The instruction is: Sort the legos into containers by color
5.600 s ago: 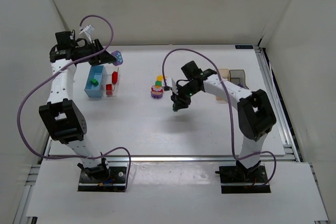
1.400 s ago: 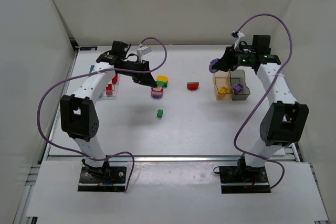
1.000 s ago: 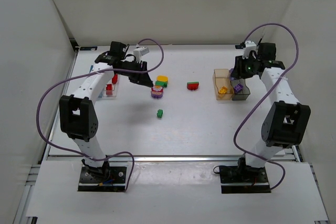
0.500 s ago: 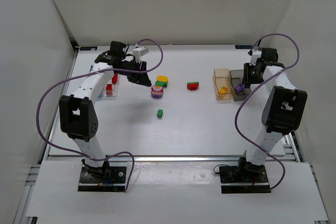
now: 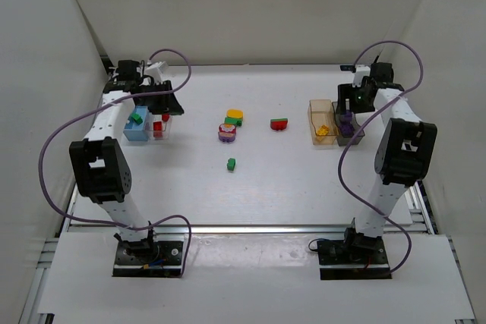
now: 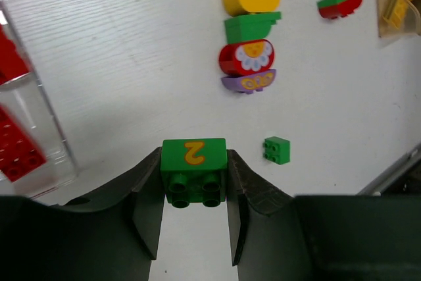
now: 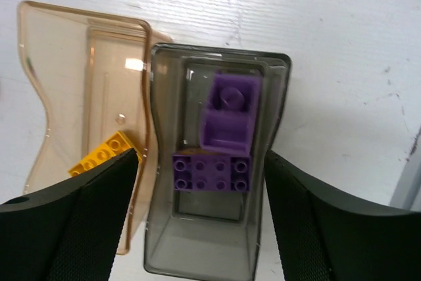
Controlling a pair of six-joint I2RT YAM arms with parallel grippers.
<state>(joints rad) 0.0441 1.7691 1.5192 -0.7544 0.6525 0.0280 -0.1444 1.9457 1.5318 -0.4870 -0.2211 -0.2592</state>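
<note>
I see a white counter [image 5: 266, 195] boxed in by plain white walls [image 5: 250, 13]. My left tool [image 6: 194, 179] is clamped on a green brick [image 6: 193, 159] near the blue bin [image 5: 130, 133]; my right tool [image 7: 200, 192] stands wide, holding nothing, over purple legos [image 7: 227, 120] in the grey bin [image 7: 271, 129], other legos [image 5: 228, 127] loose mid-counter

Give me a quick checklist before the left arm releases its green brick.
1. Left gripper grips the green brick squarely: ok.
2. Green brick above the blue bin: not ok; bare table lies beneath it, the clear bin beside.
3. Right gripper open, empty: ok.
4. Both purple bricks inside the grey bin: ok.
5. Loose pieces all sorted: not ok; small green brick, mixed stack and red-green piece lie out.
</note>
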